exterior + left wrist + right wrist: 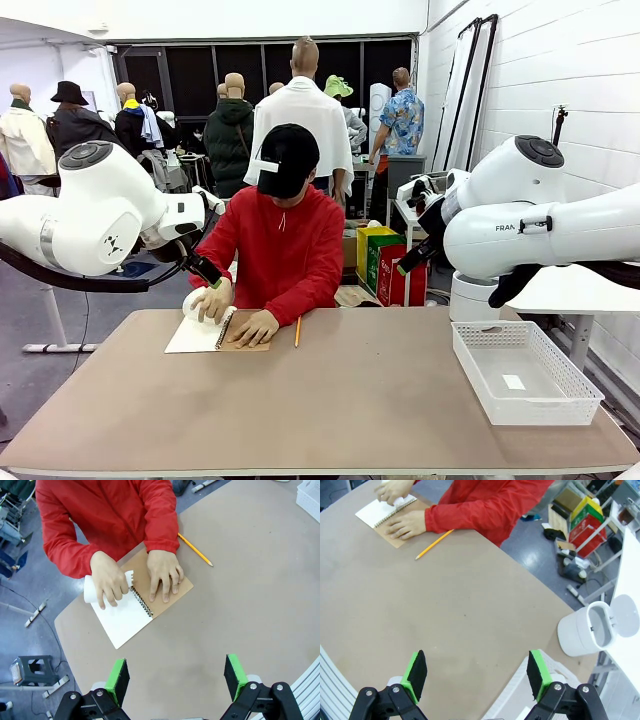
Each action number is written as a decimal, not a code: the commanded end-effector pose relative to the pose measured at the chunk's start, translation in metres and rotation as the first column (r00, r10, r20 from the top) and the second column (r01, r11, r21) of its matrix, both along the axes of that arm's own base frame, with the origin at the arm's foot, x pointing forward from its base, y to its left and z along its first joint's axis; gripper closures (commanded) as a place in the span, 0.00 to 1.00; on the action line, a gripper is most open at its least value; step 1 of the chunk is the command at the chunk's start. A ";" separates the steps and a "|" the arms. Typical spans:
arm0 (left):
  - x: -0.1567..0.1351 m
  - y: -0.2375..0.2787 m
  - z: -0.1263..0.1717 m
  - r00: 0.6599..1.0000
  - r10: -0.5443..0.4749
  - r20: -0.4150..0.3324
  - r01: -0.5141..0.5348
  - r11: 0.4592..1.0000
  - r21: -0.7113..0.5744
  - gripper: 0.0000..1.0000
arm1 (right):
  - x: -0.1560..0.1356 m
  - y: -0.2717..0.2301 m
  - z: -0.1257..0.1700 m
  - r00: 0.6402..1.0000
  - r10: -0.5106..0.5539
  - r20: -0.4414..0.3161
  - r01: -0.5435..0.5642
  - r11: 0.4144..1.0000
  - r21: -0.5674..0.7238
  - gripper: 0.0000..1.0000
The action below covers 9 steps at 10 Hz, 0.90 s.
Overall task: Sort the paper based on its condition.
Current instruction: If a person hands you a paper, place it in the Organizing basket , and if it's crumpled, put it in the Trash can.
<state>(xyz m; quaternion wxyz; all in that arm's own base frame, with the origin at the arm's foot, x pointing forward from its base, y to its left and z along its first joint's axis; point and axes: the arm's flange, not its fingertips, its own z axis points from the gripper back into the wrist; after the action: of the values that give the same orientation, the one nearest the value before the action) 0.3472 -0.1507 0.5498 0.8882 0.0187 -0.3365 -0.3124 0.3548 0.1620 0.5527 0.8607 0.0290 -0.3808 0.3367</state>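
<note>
A white sheet of paper curls up near the table's far left edge. It is rolled under one hand of the person in red, at the top of an open spiral notebook. The person's other hand lies flat on the brown cover. A pencil lies just beside the notebook. A white mesh basket sits at the right edge. Above the tabletop, the left gripper and right gripper hover with jaws spread wide, both empty.
</note>
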 end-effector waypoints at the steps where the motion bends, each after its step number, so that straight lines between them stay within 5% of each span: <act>1: 0.000 0.000 0.000 1.000 -0.001 0.000 0.001 1.000 0.000 0.00 | 0.000 0.000 0.000 1.000 0.000 -0.001 0.000 1.000 0.002 0.00; 9: 0.000 0.000 0.000 1.000 -0.001 0.000 0.001 1.000 0.000 0.00 | 0.000 0.000 0.000 1.000 0.000 -0.001 0.000 1.000 0.002 0.00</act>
<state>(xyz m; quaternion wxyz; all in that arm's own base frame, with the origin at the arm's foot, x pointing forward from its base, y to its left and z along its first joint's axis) 0.3472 -0.1507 0.5498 0.8882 0.0187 -0.3365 -0.3124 0.3548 0.1620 0.5527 0.8607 0.0290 -0.3808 0.3367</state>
